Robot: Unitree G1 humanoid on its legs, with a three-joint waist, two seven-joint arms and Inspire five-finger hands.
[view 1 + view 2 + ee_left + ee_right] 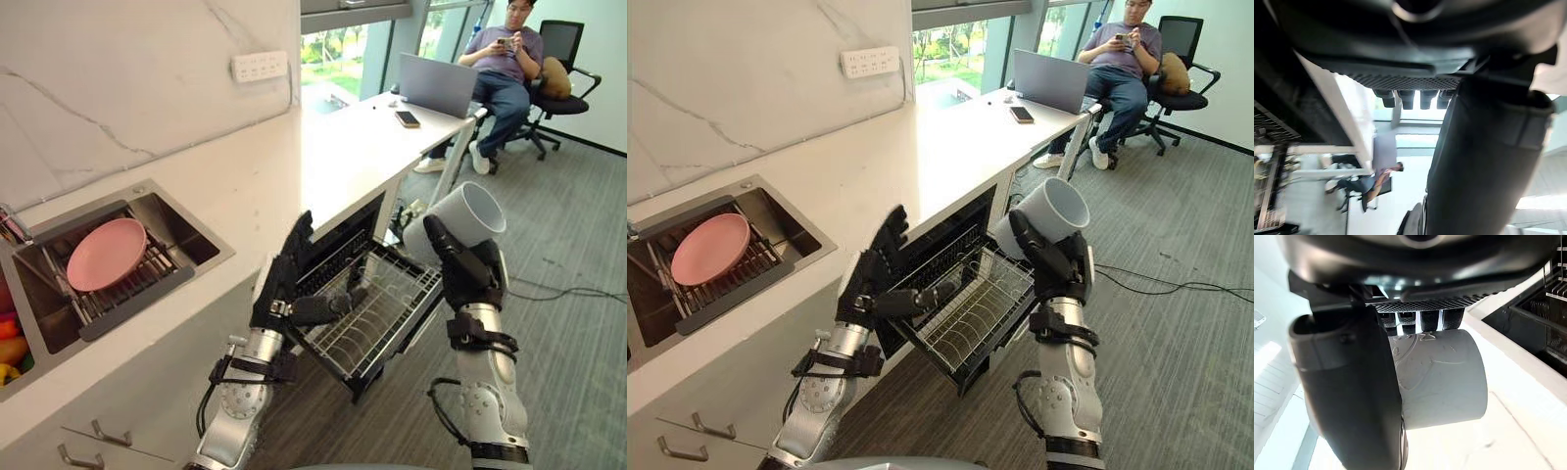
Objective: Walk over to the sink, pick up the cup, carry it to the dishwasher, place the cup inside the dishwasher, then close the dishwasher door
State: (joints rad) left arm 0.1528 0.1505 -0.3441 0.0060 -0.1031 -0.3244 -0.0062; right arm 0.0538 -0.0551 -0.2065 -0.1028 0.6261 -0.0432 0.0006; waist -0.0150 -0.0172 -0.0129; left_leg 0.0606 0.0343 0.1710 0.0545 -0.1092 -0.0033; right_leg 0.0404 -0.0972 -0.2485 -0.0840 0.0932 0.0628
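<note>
Cup (464, 217), grey and tilted with its open mouth turned up and away from the robot, sits in the right hand (477, 281), whose fingers and thumb are curled round its wall; the right wrist view shows the same grasp from close, the cup's side pressed between thumb and fingers (1408, 319). Directly below and to the left of that hand, the wire rack (387, 315) is pulled out of the open dishwasher (338, 245), and the cup hangs above the rack's far right corner, apart from it. On the rack's other side the left hand (286, 279) is raised with its fingers straight and spread and its thumb stretched over the rack's near edge, holding nothing; whether it touches the wires cannot be told. Well to the left of the left hand, a pink plate (106, 253) lies in the sink (184, 233) set into the white table (294, 166).
</note>
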